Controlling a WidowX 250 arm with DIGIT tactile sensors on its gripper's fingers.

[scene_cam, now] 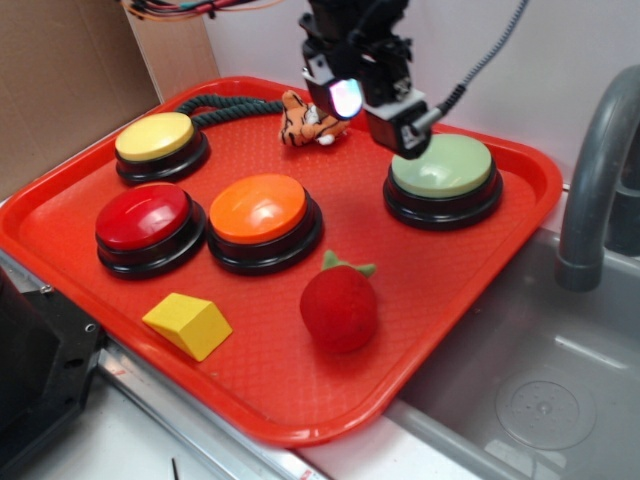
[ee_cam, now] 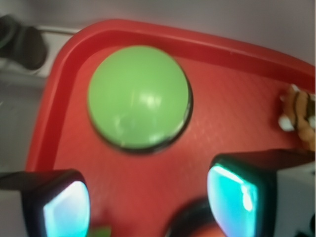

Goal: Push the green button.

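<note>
The green button (scene_cam: 442, 165) (ee_cam: 138, 96) is seen dome-up, round, on the tray (scene_cam: 450, 300); the gripper (scene_cam: 375, 110) (ee_cam: 148, 205) is held open, empty.

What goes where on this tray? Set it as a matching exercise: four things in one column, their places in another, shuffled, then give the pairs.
Things:
1. green button
2. yellow wedge
3. toy tiger
4. strawberry

Places:
A. near front edge of the tray, beside the red button
B. right side of the tray, just by the pincer
C. in front of the orange button, to its right
D. back of the tray, at the end of the rope

Pairs: 1-B, 2-A, 3-D, 4-C
</note>
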